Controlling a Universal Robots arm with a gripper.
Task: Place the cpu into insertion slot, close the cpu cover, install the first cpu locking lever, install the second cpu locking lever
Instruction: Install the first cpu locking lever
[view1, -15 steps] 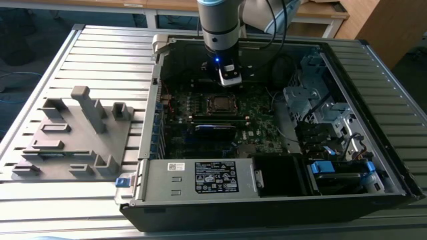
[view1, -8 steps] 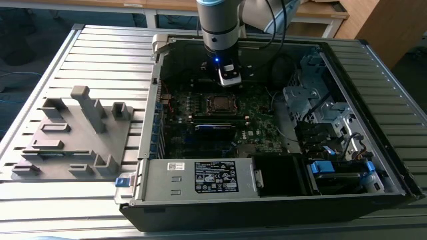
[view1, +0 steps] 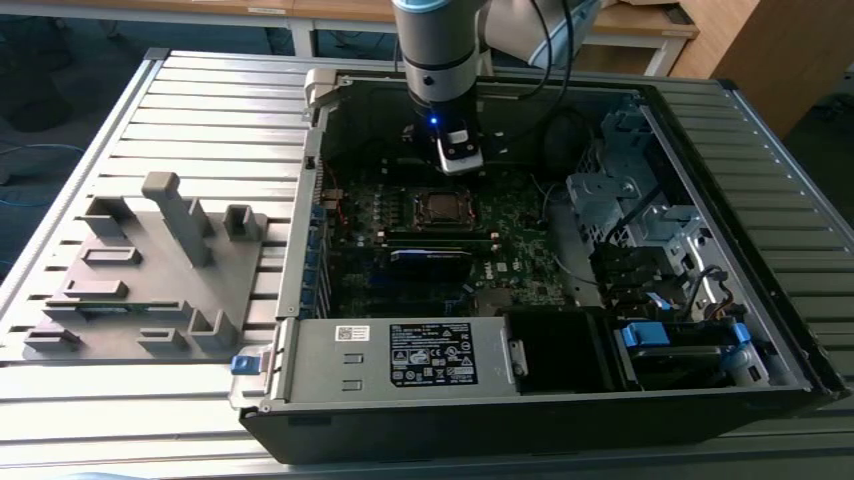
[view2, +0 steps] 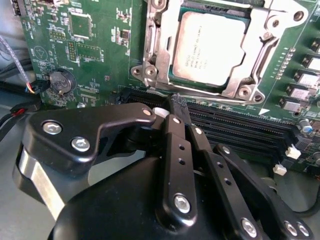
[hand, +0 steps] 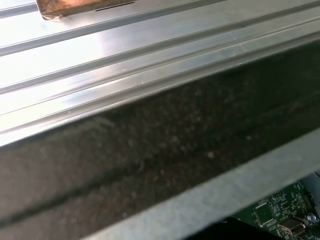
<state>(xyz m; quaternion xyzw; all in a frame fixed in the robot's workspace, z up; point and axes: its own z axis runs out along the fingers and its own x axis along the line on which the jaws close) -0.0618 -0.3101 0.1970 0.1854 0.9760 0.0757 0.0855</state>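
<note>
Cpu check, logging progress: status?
Gripper shut, empty, near the chip. Cpu seated, cpu cover down over it. Nothing in the way.

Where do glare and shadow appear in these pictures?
First wrist view: strong glare on the ribbed metal table, the case wall dark beside it. Second wrist view: the chip shines softly, the gripper is dark. Exterior view: even light, dim over the circuit board.

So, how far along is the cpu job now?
Done: the cpu lies in the insertion slot, the cpu cover flat around it. In hand: nothing; the gripper, shut, is beside the slot. Left: the locking levers, whose state I cannot tell.
</note>
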